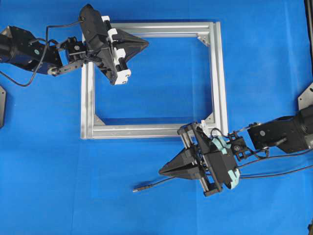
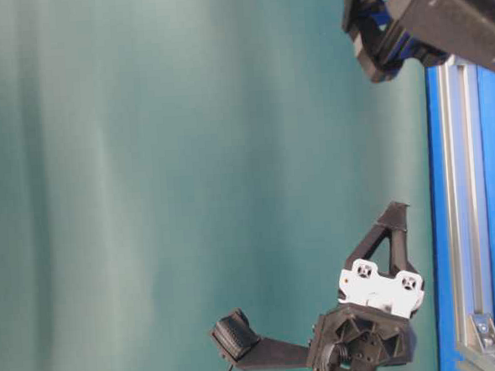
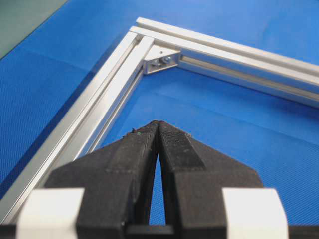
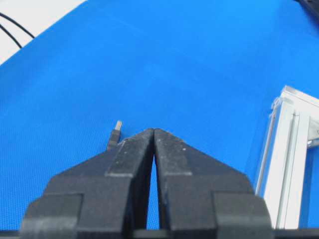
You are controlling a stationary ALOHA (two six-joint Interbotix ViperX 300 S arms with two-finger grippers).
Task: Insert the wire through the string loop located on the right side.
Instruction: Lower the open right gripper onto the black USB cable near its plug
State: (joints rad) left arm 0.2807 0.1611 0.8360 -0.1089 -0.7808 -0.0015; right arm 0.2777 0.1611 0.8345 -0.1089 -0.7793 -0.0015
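Observation:
The wire [image 1: 152, 184] is a thin black cable lying on the blue mat below the aluminium frame [image 1: 146, 131]. Its plug tip [image 1: 135, 189] points left. My right gripper [image 1: 160, 171] hovers just above the wire, shut, with nothing between its fingers. In the right wrist view the plug tip [image 4: 115, 134] shows just left of the right gripper [image 4: 153, 130]. A tiny whitish speck at the frame's lower right corner may be the string loop [image 1: 202, 122]; it is too small to tell. My left gripper [image 1: 146, 44] is shut and empty over the frame's upper left part.
The square frame has silver corner brackets [image 3: 162, 59] inside its corners. Black arm cables [image 1: 279, 164] trail off to the right of the right arm. In the table-level view the left gripper [image 2: 397, 206] hangs beside the frame bar [image 2: 461, 181].

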